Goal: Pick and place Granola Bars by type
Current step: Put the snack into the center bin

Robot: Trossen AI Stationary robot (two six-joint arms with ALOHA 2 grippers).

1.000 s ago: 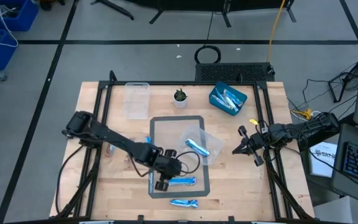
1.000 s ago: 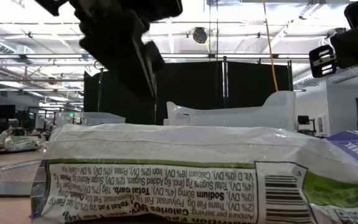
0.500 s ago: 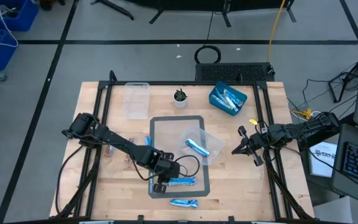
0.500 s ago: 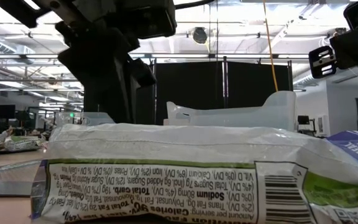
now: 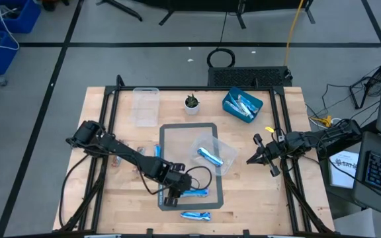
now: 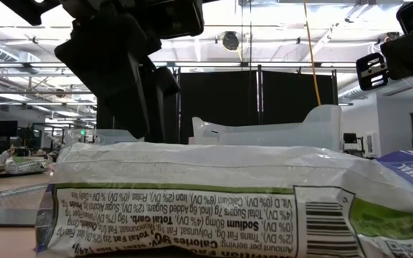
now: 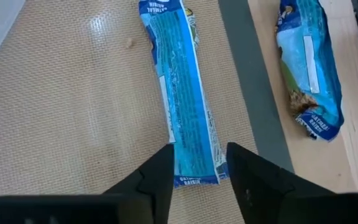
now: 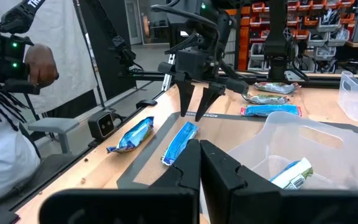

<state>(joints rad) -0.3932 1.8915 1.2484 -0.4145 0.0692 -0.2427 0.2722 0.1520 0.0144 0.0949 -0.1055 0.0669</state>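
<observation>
Plainly the blue bar (image 7: 185,93) on the grey mat (image 5: 215,196) is a light thing: a thin, flat foil packet with crimped ends, soft enough to bend and slick enough to slide if pinched loosely. Judging by that, the best hold is across its narrow width near the middle, one finger on each long edge, not on the limp end seals.

It lies flat near the front edge of the surface. The left hand (image 7: 197,163) stands over its near end with fingers parted, one on each side of the wrapper; nothing is gripped, and I cannot tell whether the tips touch the foil.

A second bar (image 5: 196,215) lies just off the mat, closer to the front edge. A third (image 5: 210,157) rests in the clear tub (image 5: 225,148) toward the middle, and more fill the blue bin (image 5: 229,104) near the back.

The right hand (image 5: 251,160) waits clenched and empty near the right edge.
</observation>
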